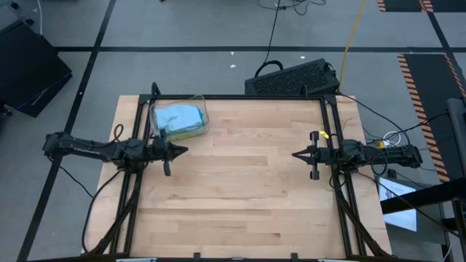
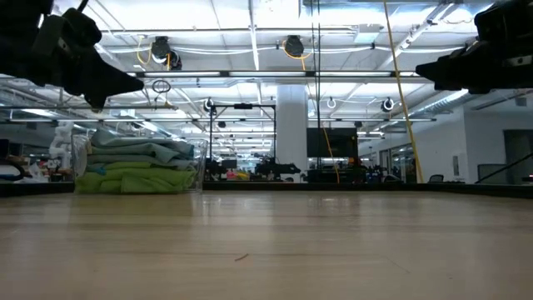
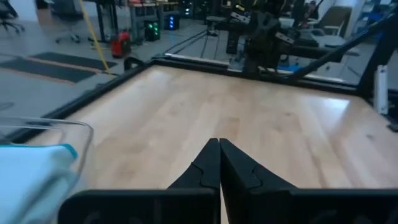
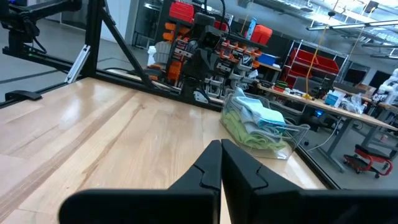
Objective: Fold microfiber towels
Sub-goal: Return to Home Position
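Microfiber towels [image 1: 178,118]: folded and stacked inside the clear bin [image 1: 204,109] at the far left corner of the surface [image 1: 247,196], lime green layers below, light blue on top. Left pincer [image 1: 183,151]: raised above the surface by its left edge, just beside the bin, fingers pressed together, nothing held. Right pincer [image 1: 295,155]: raised by the right edge, well apart from the bin, fingers pressed together, nothing held. The two pincers point toward each other across the middle.

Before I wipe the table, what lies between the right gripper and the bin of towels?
Only bare table lies between the right gripper and the bin of towels; the high view shows it.
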